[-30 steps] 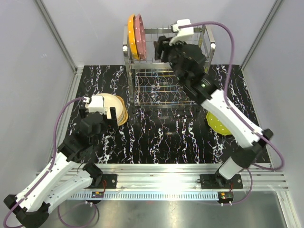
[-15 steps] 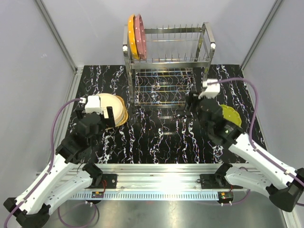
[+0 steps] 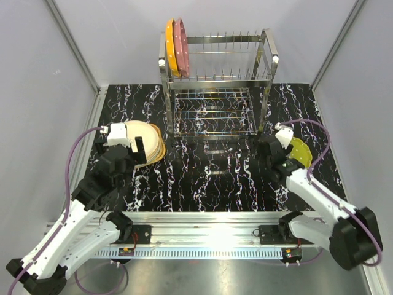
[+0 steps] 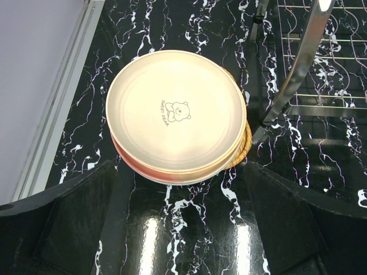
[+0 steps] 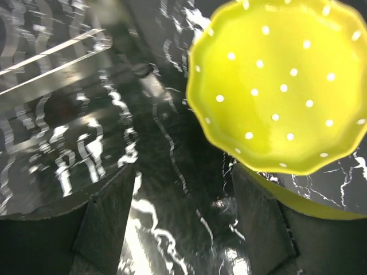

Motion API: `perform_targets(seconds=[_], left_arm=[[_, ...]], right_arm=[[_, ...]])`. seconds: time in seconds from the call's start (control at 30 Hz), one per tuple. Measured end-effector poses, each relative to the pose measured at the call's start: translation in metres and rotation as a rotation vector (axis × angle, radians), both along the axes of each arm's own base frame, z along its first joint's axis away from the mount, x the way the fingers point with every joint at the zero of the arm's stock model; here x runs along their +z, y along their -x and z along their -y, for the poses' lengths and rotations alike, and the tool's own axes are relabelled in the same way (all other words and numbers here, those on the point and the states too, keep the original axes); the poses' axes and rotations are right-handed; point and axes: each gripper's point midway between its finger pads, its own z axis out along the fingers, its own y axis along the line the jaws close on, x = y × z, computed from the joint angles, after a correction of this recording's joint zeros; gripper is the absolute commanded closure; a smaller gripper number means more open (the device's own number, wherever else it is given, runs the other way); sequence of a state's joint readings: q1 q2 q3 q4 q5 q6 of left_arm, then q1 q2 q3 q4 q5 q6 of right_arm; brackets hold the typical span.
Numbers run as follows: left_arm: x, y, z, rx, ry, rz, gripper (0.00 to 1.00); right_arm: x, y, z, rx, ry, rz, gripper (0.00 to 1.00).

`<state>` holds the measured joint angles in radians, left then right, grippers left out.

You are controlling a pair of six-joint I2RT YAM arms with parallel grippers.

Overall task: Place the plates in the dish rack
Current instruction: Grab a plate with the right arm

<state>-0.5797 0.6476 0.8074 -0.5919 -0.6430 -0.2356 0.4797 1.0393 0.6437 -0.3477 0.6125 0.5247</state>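
Observation:
A stack of plates (image 3: pixel 147 140) lies at the left of the table, a cream plate with a bear print (image 4: pixel 175 112) on top and pink and tan rims beneath. My left gripper (image 3: pixel 135 152) is open and empty just short of the stack's near edge; in the left wrist view it (image 4: pixel 180 229) has nothing between its fingers. Lime-green dotted plates (image 3: pixel 299 150) lie at the right, the top one (image 5: pixel 281 86) over another. My right gripper (image 3: pixel 265 147) is open and empty beside them (image 5: pixel 183 217). The dish rack (image 3: pixel 215 67) holds an orange plate (image 3: pixel 170 46) and a pink plate (image 3: pixel 181 43) upright at its left end.
The rack's lower wire shelf (image 3: pixel 212 114) reaches forward onto the black marbled table (image 3: pixel 209 172). A rack leg (image 4: pixel 298 63) stands right of the stack. The shelf is blurred in the right wrist view (image 5: pixel 51 63). Grey walls close in the sides, and a metal rail (image 3: pixel 209 224) runs along the front.
My right arm has pulled back from the rack's upper tier and come down to the table beside the lime-green plates. My left arm has shifted only slightly.

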Motion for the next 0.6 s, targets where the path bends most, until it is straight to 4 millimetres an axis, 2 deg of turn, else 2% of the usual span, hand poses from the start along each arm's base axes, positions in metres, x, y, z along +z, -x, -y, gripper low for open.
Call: perform_targets(seconds=[0.23, 0.37, 0.6], left_arm=[[-0.001, 0.0, 0.001, -0.006, 0.0, -0.006, 0.01], [-0.001, 0.001, 0.001, -0.008, 0.001, -0.007, 0.01], [-0.002, 0.001, 0.002, -0.015, 0.004, -0.009, 0.01]], right_arm=[[-0.04, -0.029, 0.017, -0.03, -0.045, -0.168, 0.2], [-0.055, -0.042, 0.019, -0.018, -0.068, -0.224, 0.22], [-0.071, -0.05, 0.019, -0.013, -0.081, -0.286, 0.22]])
